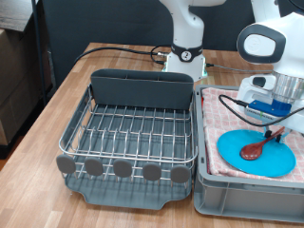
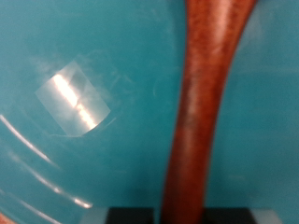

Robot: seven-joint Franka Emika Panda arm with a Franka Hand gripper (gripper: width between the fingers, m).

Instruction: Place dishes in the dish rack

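Observation:
The reddish-brown wooden spoon (image 1: 253,149) lies with its bowl on the light-blue plate (image 1: 275,161), its handle slanting up to my gripper (image 1: 278,132). The gripper is low over the plate, at the exterior view's right, closing on the handle's end. The wrist view shows the handle (image 2: 201,112) close up over the blue plate (image 2: 84,56). The silver wire dish rack (image 1: 133,133) with its dark grey caddy (image 1: 142,87) stands at the exterior view's left and holds no dishes. The white mug is out of view.
The plate rests on a pink checkered cloth (image 1: 220,119) in a grey bin (image 1: 237,195) right beside the rack. The robot's white base (image 1: 187,57) and cables stand behind the rack. The wooden table (image 1: 38,123) extends to the left.

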